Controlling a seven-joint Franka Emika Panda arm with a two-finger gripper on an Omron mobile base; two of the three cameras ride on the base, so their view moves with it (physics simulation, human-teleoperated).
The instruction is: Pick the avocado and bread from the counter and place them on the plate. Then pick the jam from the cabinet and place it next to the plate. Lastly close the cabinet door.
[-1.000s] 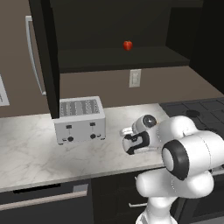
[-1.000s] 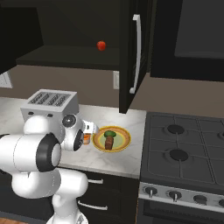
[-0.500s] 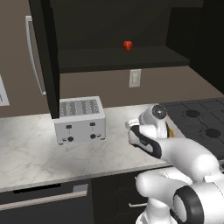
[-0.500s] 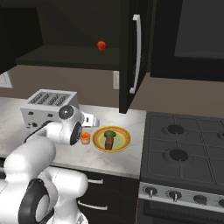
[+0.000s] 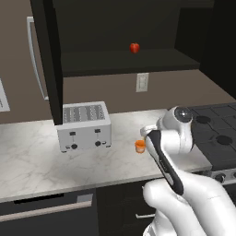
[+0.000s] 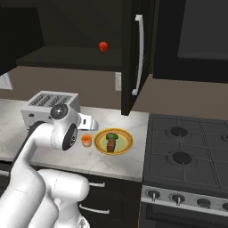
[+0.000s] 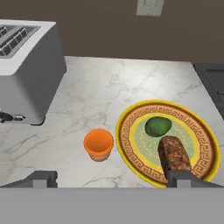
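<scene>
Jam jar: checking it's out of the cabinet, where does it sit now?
The jam stands on the counter just beside the plate, between plate and toaster.

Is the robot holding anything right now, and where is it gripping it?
Nothing is held. The jaws stand open above the counter, and the jam stands free beside the plate.

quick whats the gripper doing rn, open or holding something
Gripper: open and holding nothing; the jam stands free on the counter beside the plate.
</scene>
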